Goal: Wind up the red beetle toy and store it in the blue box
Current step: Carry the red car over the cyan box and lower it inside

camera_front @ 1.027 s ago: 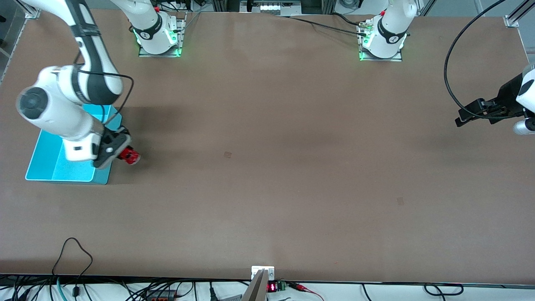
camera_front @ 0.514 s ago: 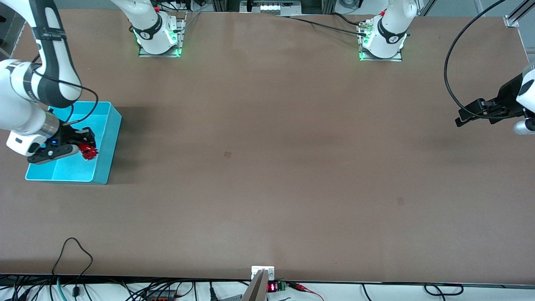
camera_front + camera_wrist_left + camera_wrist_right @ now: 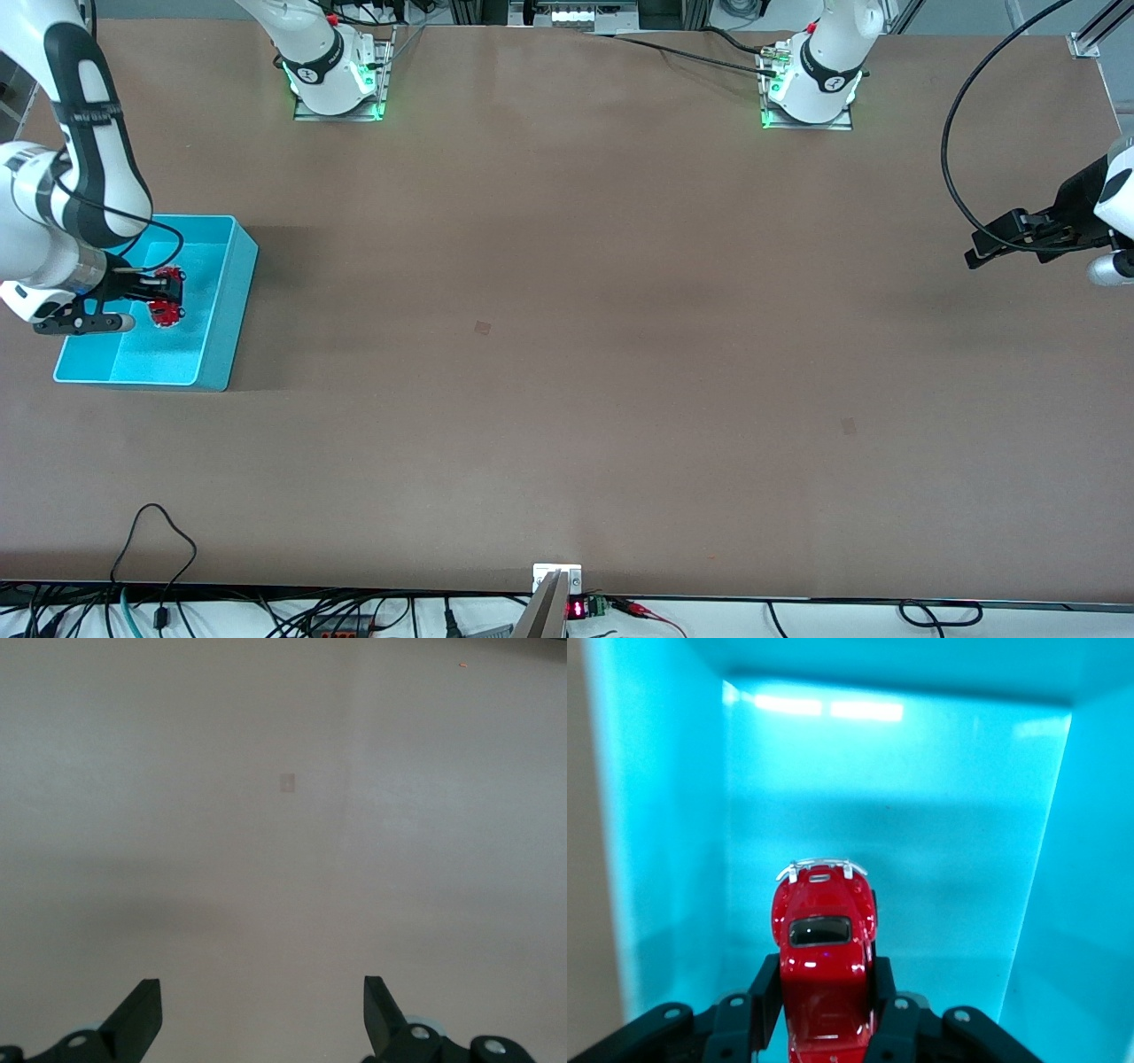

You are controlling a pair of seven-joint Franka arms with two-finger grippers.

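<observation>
The blue box (image 3: 232, 292) stands at the right arm's end of the table. My right gripper (image 3: 166, 297) is shut on the red beetle toy (image 3: 165, 308) and holds it inside the box's opening, above its floor. In the right wrist view the red beetle toy (image 3: 822, 948) sits clamped between the black fingers (image 3: 764, 992), with the box's turquoise walls (image 3: 673, 842) around it. My left gripper (image 3: 983, 248) is open and empty, waiting over bare table at the left arm's end; its fingertips (image 3: 142, 1014) show in the left wrist view.
The brown table (image 3: 567, 337) spreads between the two arms. The arm bases (image 3: 337, 80) stand along the table's edge farthest from the front camera. Cables (image 3: 151, 540) lie past the edge nearest to that camera.
My right gripper has carried the red toy from beside the box's outer wall to over the box and down into its opening. The left arm has not moved.
</observation>
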